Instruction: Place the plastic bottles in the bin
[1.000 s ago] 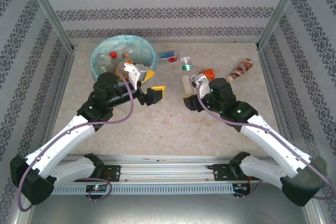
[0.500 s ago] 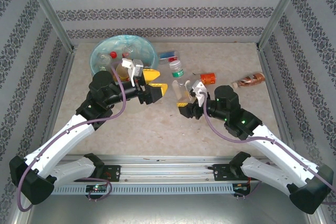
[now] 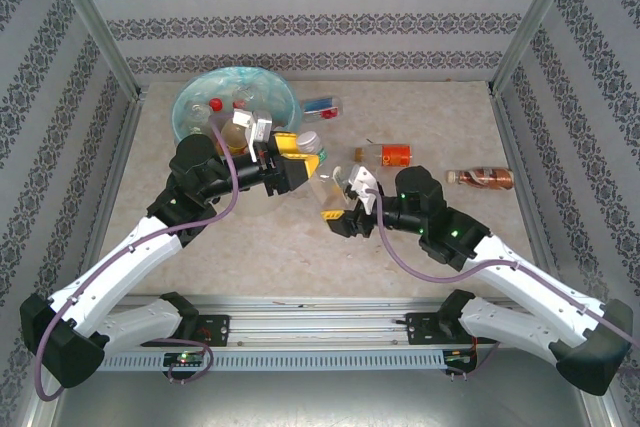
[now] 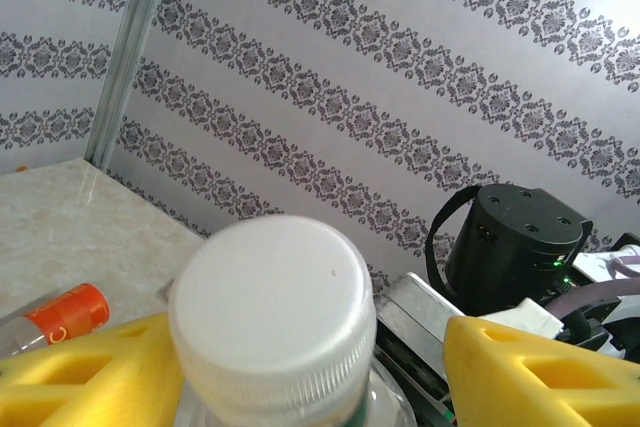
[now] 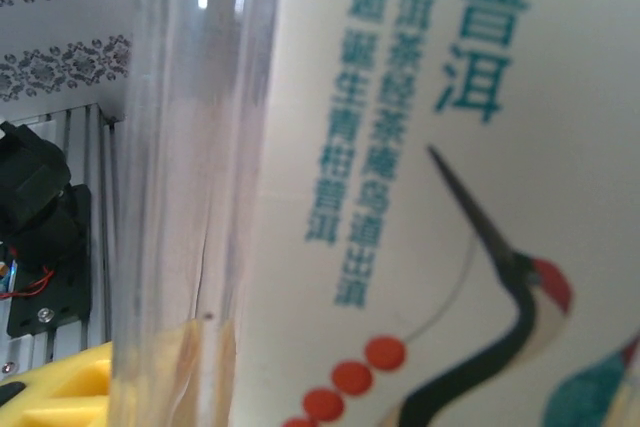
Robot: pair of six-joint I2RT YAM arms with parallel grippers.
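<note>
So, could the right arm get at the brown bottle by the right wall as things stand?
Probably not yet: the right end effector is shut on the white-capped bottle and points away. The brown bottle itself lies in the open.

bottle (image 3: 322,185): clear, white cap (image 4: 270,307) | bin liner (image 3: 285,97): turquoise | walls (image 4: 400,97): grey damask stripes | left tool fingers (image 4: 530,377): yellow

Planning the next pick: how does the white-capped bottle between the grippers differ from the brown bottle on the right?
The white-capped bottle is off the table, gripped by the right gripper; the brown bottle lies flat, untouched. The white-capped bottle looks clear with a pale label; the brown bottle is dark. Both are outside the bin.
</note>
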